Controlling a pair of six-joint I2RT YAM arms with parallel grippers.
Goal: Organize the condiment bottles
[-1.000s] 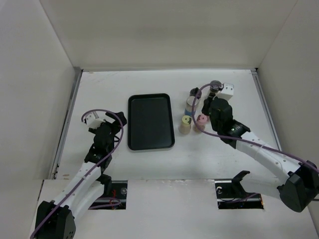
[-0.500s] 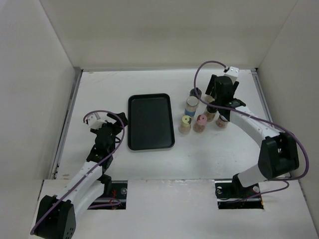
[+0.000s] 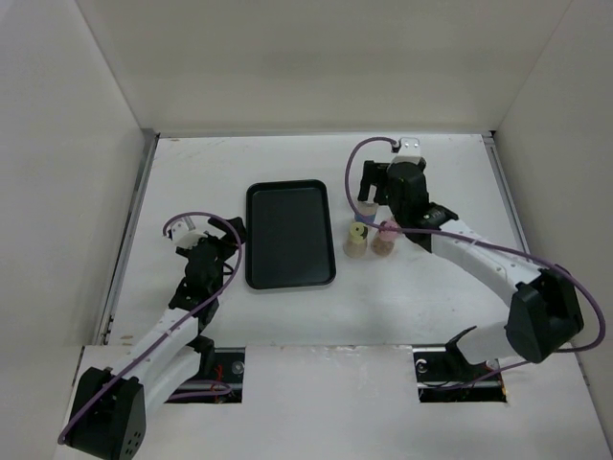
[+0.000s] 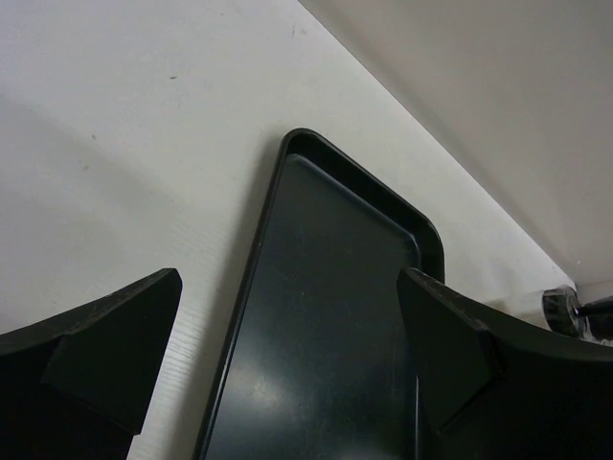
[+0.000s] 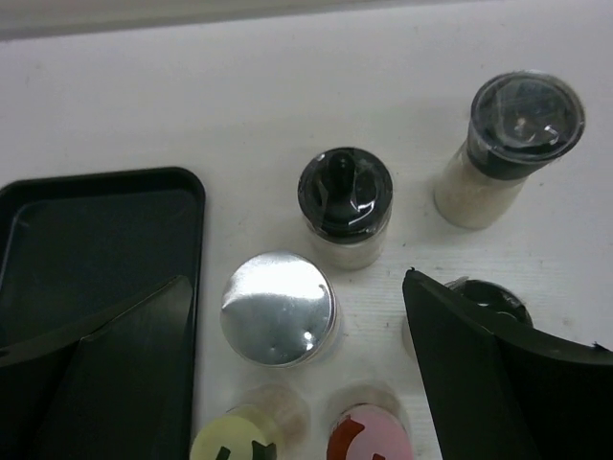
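The condiment bottles stand clustered to the right of the black tray (image 3: 289, 233). From the right wrist I see a silver-capped jar (image 5: 278, 309), a black-capped bottle (image 5: 345, 192), a taller clear bottle with a dark lid (image 5: 525, 113), a cream cap (image 5: 239, 436) and a pink cap (image 5: 369, 436). Another dark cap (image 5: 493, 299) is half hidden behind a finger. My right gripper (image 5: 297, 287) hangs open above the silver-capped jar and holds nothing. From above it (image 3: 374, 196) covers the back of the cluster. My left gripper (image 3: 225, 244) stands open and empty at the tray's left edge.
The tray (image 4: 335, 316) is empty and fills the space ahead of my left gripper (image 4: 289, 278). White walls close the table at the back and on both sides. The cream-capped bottle (image 3: 355, 240) and silver-capped jar (image 3: 383, 238) stand nearest the tray's right rim.
My right gripper has gone from shut to wide open. It has swung left from the back right and now sits over the bottle cluster. The left arm has barely moved.
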